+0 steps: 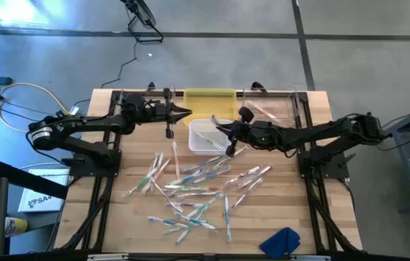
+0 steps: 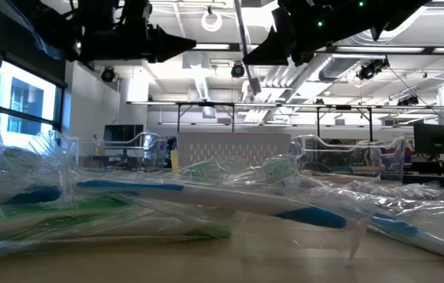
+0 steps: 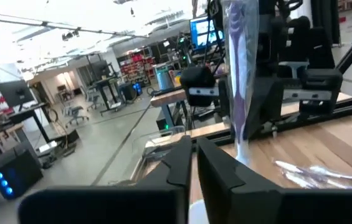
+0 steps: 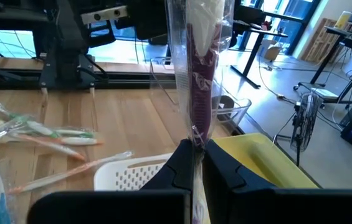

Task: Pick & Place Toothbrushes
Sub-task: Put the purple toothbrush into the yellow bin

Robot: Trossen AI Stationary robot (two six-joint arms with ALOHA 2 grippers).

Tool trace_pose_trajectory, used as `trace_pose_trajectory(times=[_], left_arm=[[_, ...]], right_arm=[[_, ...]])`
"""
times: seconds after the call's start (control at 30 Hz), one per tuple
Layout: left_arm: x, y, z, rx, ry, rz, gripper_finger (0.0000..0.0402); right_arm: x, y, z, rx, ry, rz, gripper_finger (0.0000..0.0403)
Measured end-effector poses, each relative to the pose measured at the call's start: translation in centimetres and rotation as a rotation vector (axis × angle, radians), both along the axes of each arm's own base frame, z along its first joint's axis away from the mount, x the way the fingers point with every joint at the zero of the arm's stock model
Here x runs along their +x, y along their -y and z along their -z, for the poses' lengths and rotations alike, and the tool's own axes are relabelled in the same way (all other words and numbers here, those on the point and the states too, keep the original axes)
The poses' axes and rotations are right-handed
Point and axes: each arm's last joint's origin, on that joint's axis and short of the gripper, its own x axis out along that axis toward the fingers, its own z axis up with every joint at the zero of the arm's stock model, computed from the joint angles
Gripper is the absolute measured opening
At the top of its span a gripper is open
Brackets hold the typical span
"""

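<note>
Right gripper (image 4: 198,163) pinched shut on wrapped purple toothbrush (image 4: 200,93), held upright above white basket (image 1: 208,135), near yellow bin (image 1: 209,101). Left gripper (image 1: 184,111) by yellow bin at table's far edge, fingers (image 3: 179,163) nearly together, nothing held. Most other toothbrushes (image 1: 190,190) scattered loose over wooden table (image 1: 321,217). Blue cloth (image 1: 280,241) left at near edge.

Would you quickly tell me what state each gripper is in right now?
Left gripper: nearly closed, holding nothing, by the yellow bin.
Right gripper: shut on a purple wrapped toothbrush, above the white basket.
</note>
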Motion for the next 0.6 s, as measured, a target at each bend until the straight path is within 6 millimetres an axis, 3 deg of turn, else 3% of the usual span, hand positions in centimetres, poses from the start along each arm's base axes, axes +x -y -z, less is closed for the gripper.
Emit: trace_pose_trajectory(times=[0.3, 0.6], left_arm=[[2.9, 0.5, -1.5, 0.019, 0.021, 0.062, 0.0124], [5.8, 3.0, -1.5, 0.106, 0.014, 0.144, 0.0182]], right_arm=[[0.0, 0.0, -0.1, 0.000, 0.014, 0.001, 0.0005], [0.0, 0.0, -0.1, 0.000, 0.013, 0.001, 0.0005]])
